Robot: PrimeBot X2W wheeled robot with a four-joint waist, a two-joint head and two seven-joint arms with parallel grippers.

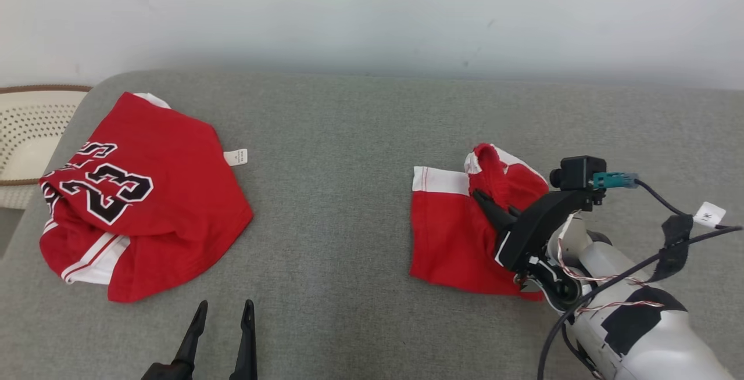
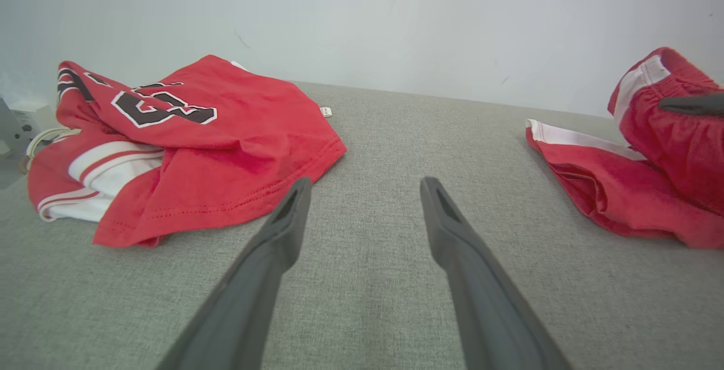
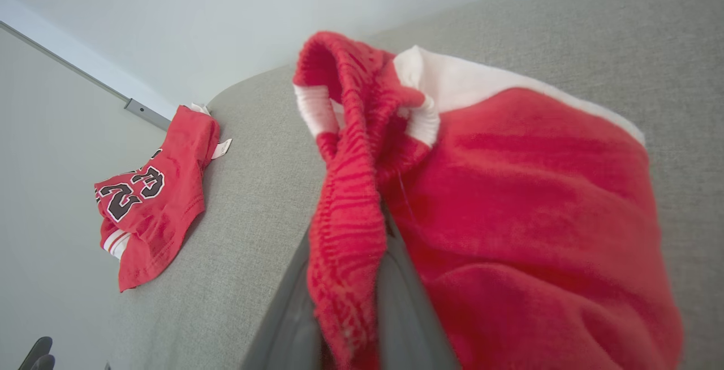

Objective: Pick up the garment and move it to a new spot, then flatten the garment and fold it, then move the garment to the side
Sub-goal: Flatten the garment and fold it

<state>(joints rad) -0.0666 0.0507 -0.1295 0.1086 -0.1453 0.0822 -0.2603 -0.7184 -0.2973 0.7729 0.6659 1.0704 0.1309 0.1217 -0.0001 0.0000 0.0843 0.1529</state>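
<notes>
The garment, red shorts with white trim (image 1: 447, 235), lies crumpled at the right of the grey cushioned surface (image 1: 337, 194). My right gripper (image 1: 485, 201) is shut on the shorts' ribbed waistband (image 3: 345, 189), which stands raised above the rest of the cloth (image 3: 537, 217). The waistband runs down between my two fingers (image 3: 407, 313). In the left wrist view the shorts (image 2: 622, 189) sit at the far right, with a dark right fingertip (image 2: 693, 104) on them. My left gripper (image 1: 225, 307) rests open low at the front, its fingers (image 2: 283, 234) spread over bare fabric with nothing between them.
A red jersey with the number 23 (image 1: 145, 194) lies bunched at the left, a white tag at its edge (image 1: 236, 157). A perforated cream basket (image 1: 29, 130) stands off the surface's left end. A pale wall (image 1: 372, 14) runs behind. Bare grey fabric separates the two garments.
</notes>
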